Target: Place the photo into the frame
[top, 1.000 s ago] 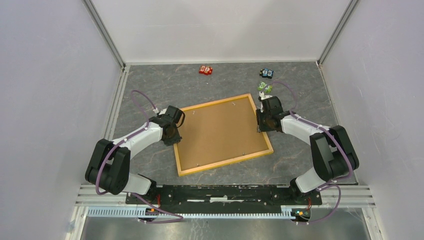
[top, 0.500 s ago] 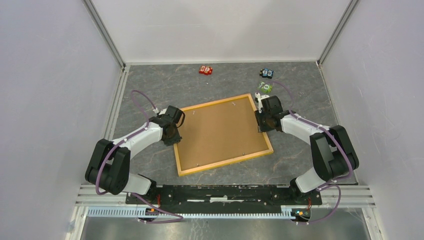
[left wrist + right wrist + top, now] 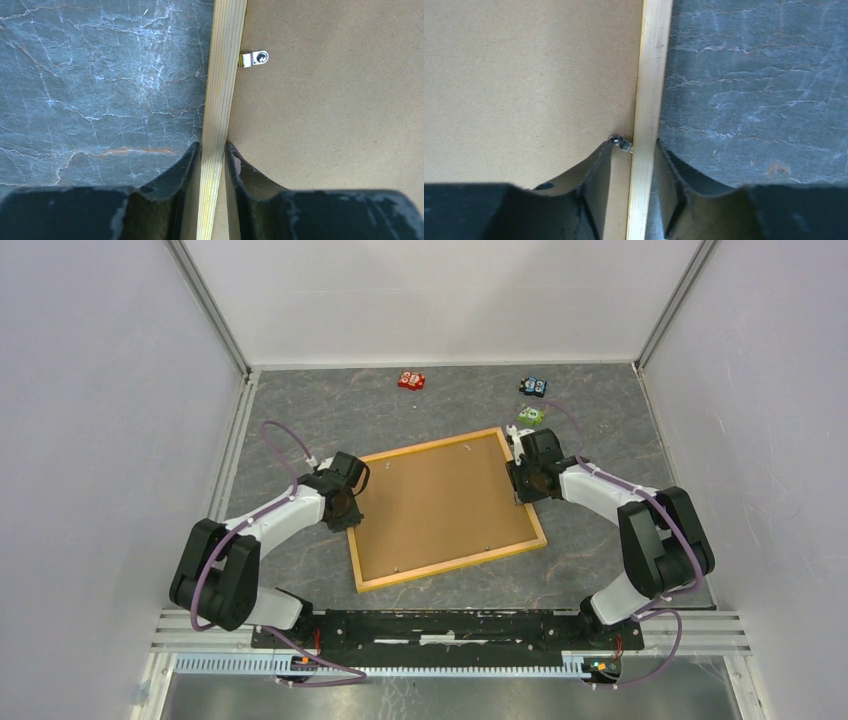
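Note:
The frame (image 3: 450, 566), of yellow-orange wood, lies flat mid-table with a brown backing board (image 3: 440, 505) filling it. The photo is hidden. My left gripper (image 3: 350, 505) is at the frame's left rail. In the left wrist view both fingers press that rail (image 3: 222, 75), so the left gripper (image 3: 212, 147) is shut on it. My right gripper (image 3: 520, 480) straddles the right rail (image 3: 651, 75). The right gripper (image 3: 631, 145) is open, with gaps between its fingers and the wood. A metal clip (image 3: 620, 142) sits by its inner fingertip; another clip (image 3: 254, 58) shows ahead of the left gripper.
Three small toy-like pieces lie at the back: a red one (image 3: 411, 380), a blue-black one (image 3: 535, 387) and a green one (image 3: 530, 416) just beyond the right gripper. White walls close in the table on three sides.
The right gripper has turned a little at the right rail, and its jaws have widened slightly. The left gripper and the frame have not moved.

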`<state>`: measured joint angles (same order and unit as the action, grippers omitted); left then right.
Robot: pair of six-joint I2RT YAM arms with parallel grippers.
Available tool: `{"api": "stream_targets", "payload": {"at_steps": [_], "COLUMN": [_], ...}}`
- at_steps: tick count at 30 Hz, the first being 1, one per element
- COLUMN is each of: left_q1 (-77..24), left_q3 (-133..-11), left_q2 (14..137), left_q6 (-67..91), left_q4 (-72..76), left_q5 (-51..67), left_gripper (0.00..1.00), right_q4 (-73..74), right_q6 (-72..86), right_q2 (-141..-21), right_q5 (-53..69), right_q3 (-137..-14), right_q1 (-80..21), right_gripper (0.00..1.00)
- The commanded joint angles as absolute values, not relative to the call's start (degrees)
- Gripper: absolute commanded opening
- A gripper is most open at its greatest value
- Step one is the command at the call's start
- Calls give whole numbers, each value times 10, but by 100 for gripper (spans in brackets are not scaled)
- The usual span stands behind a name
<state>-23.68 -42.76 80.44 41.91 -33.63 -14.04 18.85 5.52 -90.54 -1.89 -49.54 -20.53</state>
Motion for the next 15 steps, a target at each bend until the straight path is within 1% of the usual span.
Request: {"api": "stream_targets", "payload": {"at_steps": [1, 4, 6, 9, 12, 14, 15], "left_q1": [-239, -238, -237, -237, -237, -236, -235], "left_q3": [-429, -449, -470, -489, -505, -524, -533], "left_q2": [827, 859, 883, 909, 942, 974, 987], "left_q6": [409, 396, 393, 401, 414, 421, 424], "left_q4": [-317, -317, -327, -323, -302, -296, -292], "left_q5": [-121, -120, -116, -100, -58, -35, -26], "left_gripper": [29, 30, 32, 36, 38, 42, 46], "right_q4": [204, 179, 152, 104, 45, 5, -25], "right_q6": [51, 64, 80, 115, 161, 193, 209], "right_q2": [-887, -863, -848, -812, -762, -727, -710], "right_q5": [59, 109, 154, 213, 245, 248, 247], "right_q3": [-474, -442, -414, -367, -312, -267, -251], "right_q1": [-218, -218, -217, -218, -222, -234, -244], "right_gripper": [46, 57, 60, 62, 63, 62, 62]}}
